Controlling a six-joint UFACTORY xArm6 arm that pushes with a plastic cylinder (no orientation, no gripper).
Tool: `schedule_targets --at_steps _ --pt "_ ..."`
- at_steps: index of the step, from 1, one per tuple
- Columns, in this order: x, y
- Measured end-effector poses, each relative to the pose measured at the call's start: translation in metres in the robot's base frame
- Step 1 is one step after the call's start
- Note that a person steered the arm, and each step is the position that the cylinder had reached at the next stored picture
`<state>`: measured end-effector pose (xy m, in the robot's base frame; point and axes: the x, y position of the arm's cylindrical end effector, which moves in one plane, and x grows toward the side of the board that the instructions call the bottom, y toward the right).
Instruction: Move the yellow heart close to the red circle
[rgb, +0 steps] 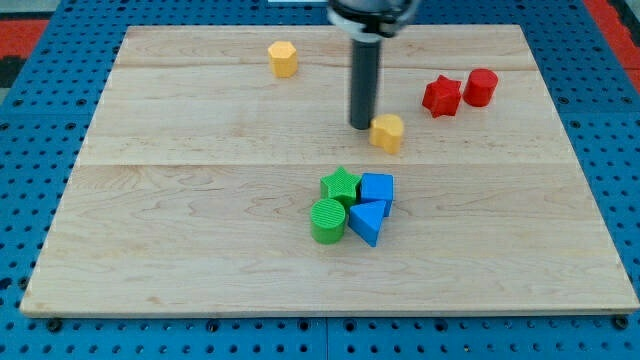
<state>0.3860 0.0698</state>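
The yellow heart (388, 132) lies right of the board's middle. My tip (361, 125) stands just at the heart's left edge, touching or nearly touching it. The red circle (481, 87) is a red cylinder near the view's upper right. A red star (441, 96) sits right beside it, on its left, between the heart and the circle.
A yellow hexagon (283, 58) sits near the view's top, left of the rod. Below the heart is a tight cluster: green star (341, 185), green circle (327, 220), blue cube (377, 188), blue triangle (368, 221). The wooden board (150, 250) lies on blue pegboard.
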Motion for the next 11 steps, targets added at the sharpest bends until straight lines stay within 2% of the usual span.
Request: schedule_targets --at_steps 1,2,4,6,7,9,10,11 --pt "0.001 0.008" --pt "0.002 -0.028" --pt "0.039 -0.028" --pt "0.033 0.107" --pt "0.022 0.132" --pt "0.044 0.048" --pt "0.033 0.022" --pt "0.021 0.050"
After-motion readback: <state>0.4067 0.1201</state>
